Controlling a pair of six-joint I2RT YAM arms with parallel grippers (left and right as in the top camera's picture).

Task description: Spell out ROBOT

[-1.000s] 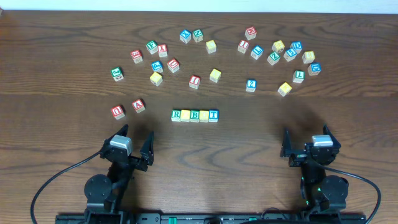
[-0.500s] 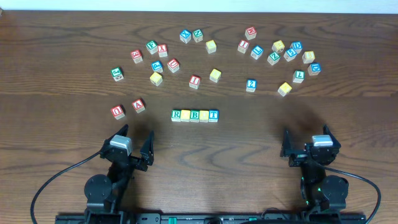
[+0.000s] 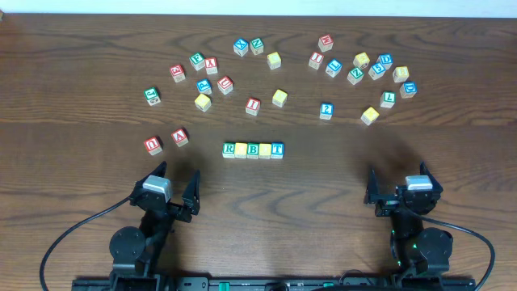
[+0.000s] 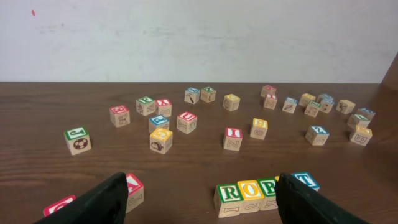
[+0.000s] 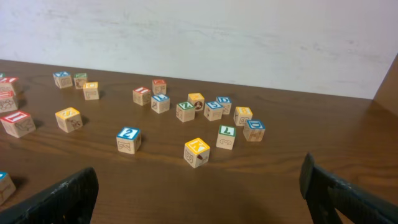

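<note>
Nearest to the robot, the left pincer (image 3: 175, 172) and the right pincer (image 3: 397, 171) rested at the near side of the surface (image 3: 323, 182). Each had its fingers spread wide, with nothing between them.

From the left pincer the row of five blocks (image 3: 253, 149) lay at about 2 o'clock. From the right pincer it lay at about 10 o'clock, well apart. The blocks touched side by side in a straight line. In the left wrist view the letters R, O and B read clearly and the T block (image 4: 306, 180) closed the row. The fourth block was mostly hidden behind a finger, but from overhead its top was yellow like the second one.

In my judgement the word was already complete, so the step in hand was only to check it and leave it in peace. To do this well, both arms should hold back and no finger should pass over the row, because a light touch could turn a block or break the line.

At 12 o'clock of the left pincer lay the A block (image 3: 179, 137), with a red block (image 3: 153, 145) near it. Farther, around 12 o'clock, the loose blocks (image 3: 253, 104) lay scattered and needed no handling.
</note>
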